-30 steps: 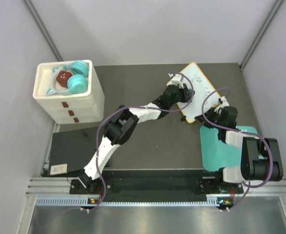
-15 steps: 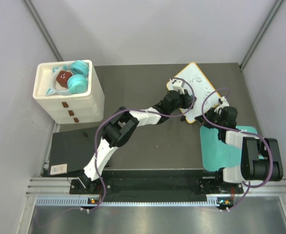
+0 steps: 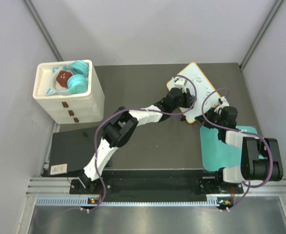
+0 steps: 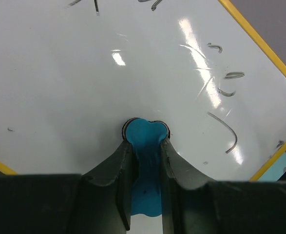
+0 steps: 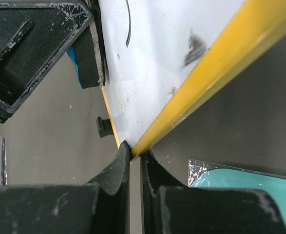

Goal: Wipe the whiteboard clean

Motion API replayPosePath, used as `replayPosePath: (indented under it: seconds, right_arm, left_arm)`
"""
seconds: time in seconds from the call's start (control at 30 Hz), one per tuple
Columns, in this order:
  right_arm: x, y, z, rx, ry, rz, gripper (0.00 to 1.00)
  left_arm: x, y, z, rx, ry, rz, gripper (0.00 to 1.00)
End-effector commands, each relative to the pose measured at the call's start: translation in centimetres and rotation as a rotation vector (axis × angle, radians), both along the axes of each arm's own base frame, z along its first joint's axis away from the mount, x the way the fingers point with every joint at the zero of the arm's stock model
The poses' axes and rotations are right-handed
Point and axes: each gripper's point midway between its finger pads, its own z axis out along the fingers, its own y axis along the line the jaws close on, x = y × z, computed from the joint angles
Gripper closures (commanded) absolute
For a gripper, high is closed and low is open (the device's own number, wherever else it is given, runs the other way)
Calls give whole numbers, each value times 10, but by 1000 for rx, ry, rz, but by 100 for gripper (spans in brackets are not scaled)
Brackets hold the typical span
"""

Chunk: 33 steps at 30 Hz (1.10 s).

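Note:
The whiteboard [image 3: 202, 84] lies tilted at the far right of the table, white with a yellow frame and dark scribbles [image 4: 224, 130]. My left gripper [image 3: 182, 91] is over the board, shut on a blue eraser [image 4: 145, 139] whose tip presses on the white surface [image 4: 74, 73]. My right gripper [image 3: 204, 118] is shut on the board's near corner; in the right wrist view the fingers [image 5: 118, 163] pinch the yellow frame [image 5: 206, 73] at that corner. A black clip [image 5: 103, 126] sticks out of the board's edge. The eraser also shows there [image 5: 75, 59].
A teal mat [image 3: 225, 146] lies under the right arm, near the board. A white drawer unit [image 3: 69, 95] with teal headphones [image 3: 77, 80] on top stands at the far left. A black flat slab [image 3: 72, 148] lies at the near left. Grey walls close in on three sides.
My left gripper has slid the eraser a little toward the near side of the board. The right gripper and the board have stayed in place.

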Motion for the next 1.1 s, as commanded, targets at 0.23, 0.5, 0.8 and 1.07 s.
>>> replayPosePath:
  seconds: [0.23, 0.5, 0.8, 1.07]
  right_arm:
    - [-55, 34, -36, 33, 188, 198, 100]
    - [-55, 34, -35, 33, 186, 200, 100]
    - [-55, 34, -36, 33, 188, 198, 100]
    - [-55, 34, -36, 33, 188, 198, 100]
  left_arm:
    - [-10, -56, -14, 62, 23, -213, 100]
    - [-62, -88, -26, 89, -20, -497, 100]
    - [-129, -101, -44, 184, -127, -742, 100]
    - [-87, -96, -39, 257, -181, -505, 100]
